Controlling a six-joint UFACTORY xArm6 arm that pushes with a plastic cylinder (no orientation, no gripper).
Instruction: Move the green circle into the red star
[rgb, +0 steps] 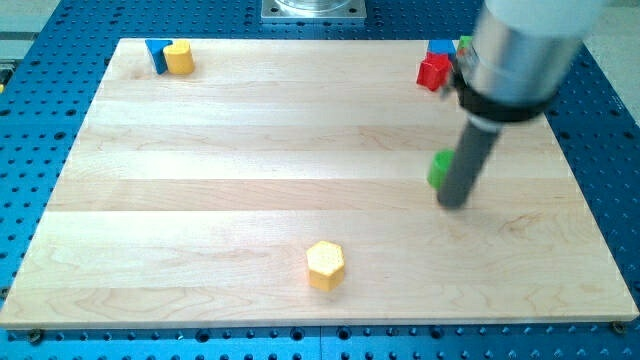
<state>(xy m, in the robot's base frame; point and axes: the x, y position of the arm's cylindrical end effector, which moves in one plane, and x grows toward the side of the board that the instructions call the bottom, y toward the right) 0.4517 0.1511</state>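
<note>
My tip (453, 203) sits touching the green circle (438, 169), mid-right of the surface (250, 150). No pincer on this rig, just the rod. Red star (433, 72) is up in the top-right corner w/ a blue block (441, 47).

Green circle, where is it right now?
The green circle sits right of centre, touching my tip on its left, below the red star.

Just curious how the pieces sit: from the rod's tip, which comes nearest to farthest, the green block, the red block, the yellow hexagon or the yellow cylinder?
1. Green circle, touching the left of my tip.
2. Red star, toward the top.
3. Yellow hexagon, lower left; close to the star's distance.
4. Yellow cylinder, far top left.
</note>
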